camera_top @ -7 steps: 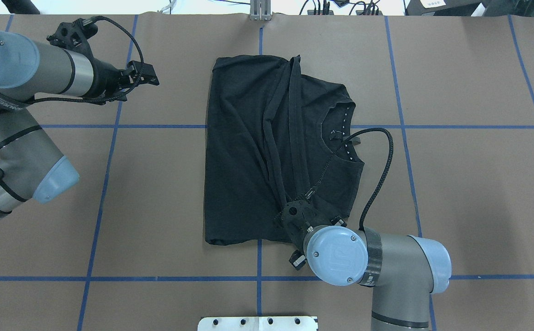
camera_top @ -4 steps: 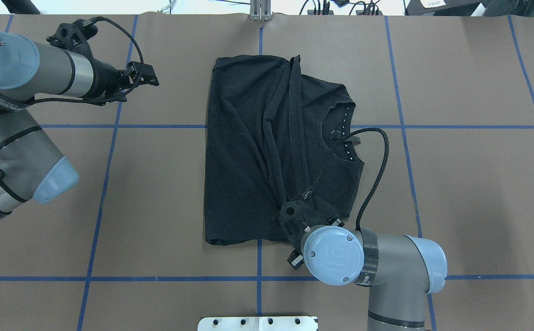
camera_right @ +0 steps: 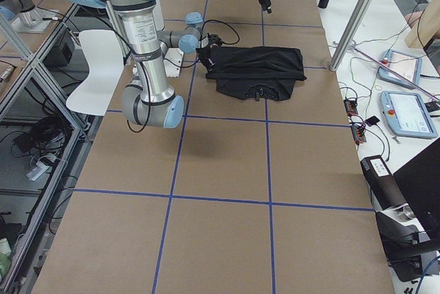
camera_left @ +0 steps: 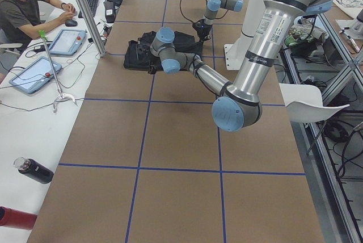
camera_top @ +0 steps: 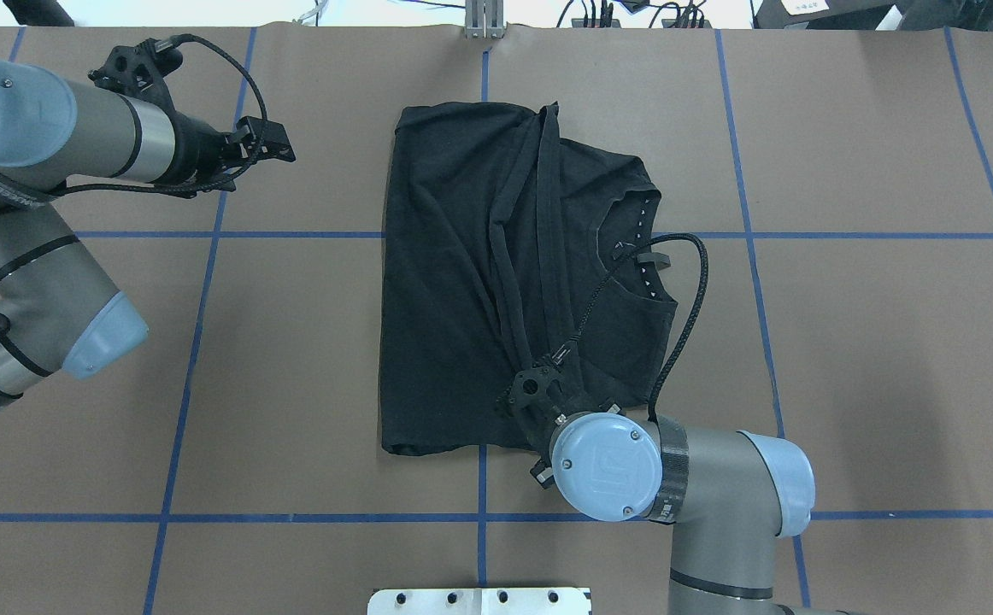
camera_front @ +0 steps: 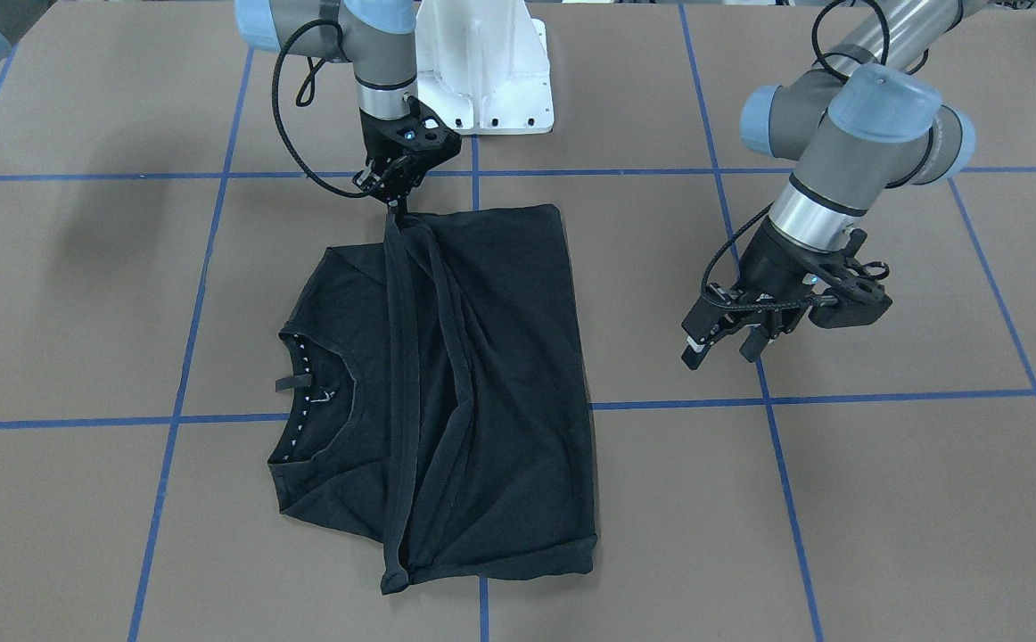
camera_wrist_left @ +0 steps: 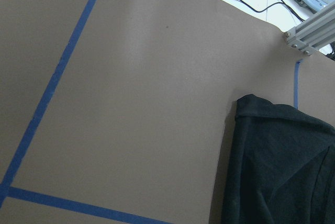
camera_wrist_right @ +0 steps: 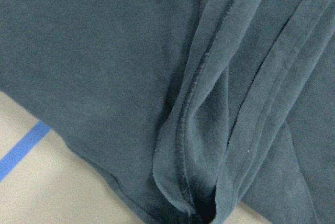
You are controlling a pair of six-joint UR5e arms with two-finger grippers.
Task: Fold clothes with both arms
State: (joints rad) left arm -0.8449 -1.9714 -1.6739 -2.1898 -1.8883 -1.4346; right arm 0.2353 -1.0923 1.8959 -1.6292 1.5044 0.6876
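Note:
The black T-shirt [camera_front: 500,357] lies partly folded on the brown table, its dotted collar [camera_front: 304,383] towards the robot's right. It also shows in the overhead view [camera_top: 445,299]. My right gripper [camera_front: 396,198] is at the shirt's edge nearest the robot. It is shut on a hem strip that rises slightly to it. In the overhead view its wrist [camera_top: 603,465] hides the fingers. The right wrist view shows mostly folded cloth [camera_wrist_right: 104,51]. My left gripper [camera_front: 721,348] is open and empty above bare table, well apart from the shirt. It also shows in the overhead view [camera_top: 283,149]. The chest print is hidden.
The white pedestal base [camera_front: 482,62] stands at the robot's side of the table. Blue tape lines [camera_top: 206,235] grid the brown surface. An aluminium post [camera_top: 484,21] stands at the far edge. A side table holds tablets [camera_left: 34,72], with an operator [camera_left: 22,4] seated there.
My right arm has moved a little towards the robot's left and forward over the shirt, and its gripper has just shut on the hem strip. The left arm has barely moved.

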